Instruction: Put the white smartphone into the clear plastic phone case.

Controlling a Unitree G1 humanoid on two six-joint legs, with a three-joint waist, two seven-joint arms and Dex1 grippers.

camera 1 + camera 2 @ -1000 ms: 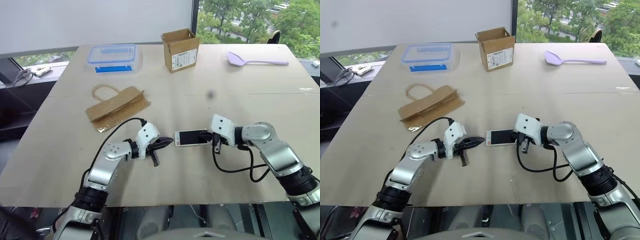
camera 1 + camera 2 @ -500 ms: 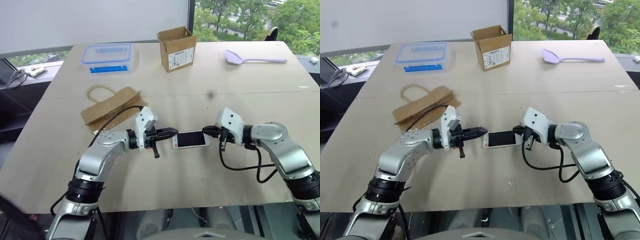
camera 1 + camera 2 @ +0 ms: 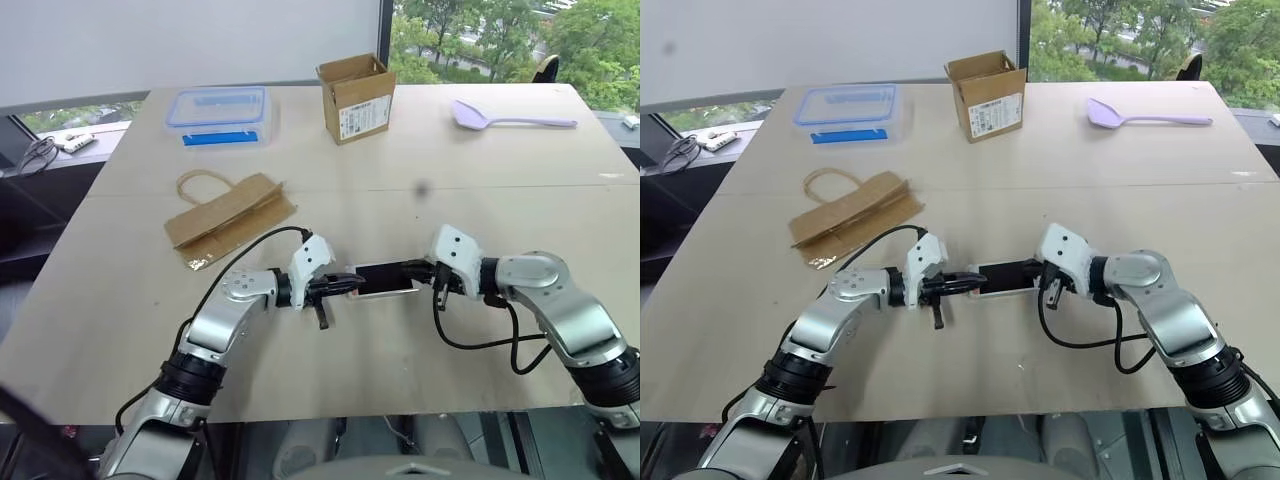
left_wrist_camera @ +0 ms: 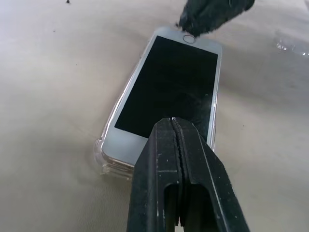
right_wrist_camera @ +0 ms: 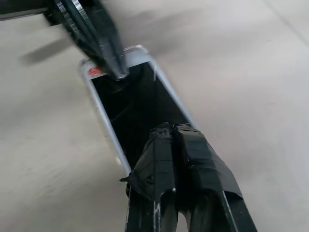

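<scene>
Near the front middle of the tabletop we see the white smartphone lying screen up, seated in the clear plastic phone case, whose glossy rim shows along its edge. Our left gripper, fingers pressed together and holding nothing, reaches over one end; our right gripper, fingers likewise pinched together and empty, over the other. Farther back lies a flattened paper bag.

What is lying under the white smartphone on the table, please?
The clear plastic phone case lies under the white smartphone: its transparent rim shows along one long edge and around the near corner. The case's back is covered by the phone, so full seating cannot be judged.
</scene>
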